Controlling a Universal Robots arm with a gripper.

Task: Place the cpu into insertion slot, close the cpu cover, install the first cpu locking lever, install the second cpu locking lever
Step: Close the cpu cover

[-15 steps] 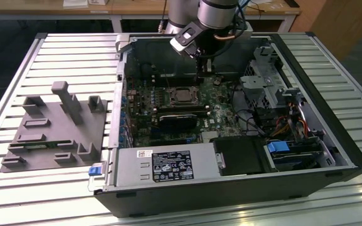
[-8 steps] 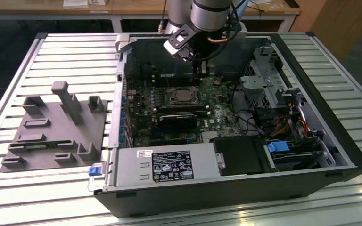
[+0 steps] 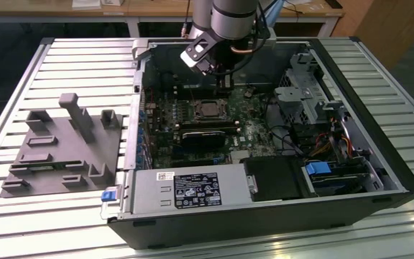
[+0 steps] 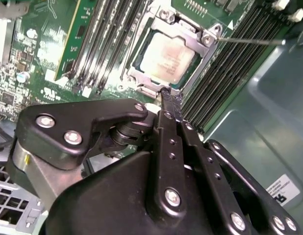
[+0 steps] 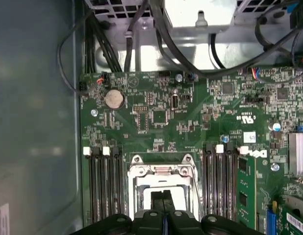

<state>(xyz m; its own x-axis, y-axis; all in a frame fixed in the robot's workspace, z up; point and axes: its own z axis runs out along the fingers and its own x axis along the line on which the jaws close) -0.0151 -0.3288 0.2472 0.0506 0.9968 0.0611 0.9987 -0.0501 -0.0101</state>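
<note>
The cpu (image 4: 166,58), a small flat square with a dull silver top, lay seated in the insertion slot (image 4: 136,67) on the green board inside the open case. The cpu cover (image 4: 187,28), a thin silvery frame, lay down over it, with the chip showing through its window. A thin lever (image 4: 249,40) stuck out from one corner of the frame.

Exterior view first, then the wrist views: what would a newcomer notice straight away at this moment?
An open computer case dominates the slatted table, with the arm reaching down into it. In the second wrist view, the shut gripper has its tip by the edge of the silver cpu, which lies framed by the cpu cover. A grey fixture block sits beside the case on the exterior view's left.
</note>
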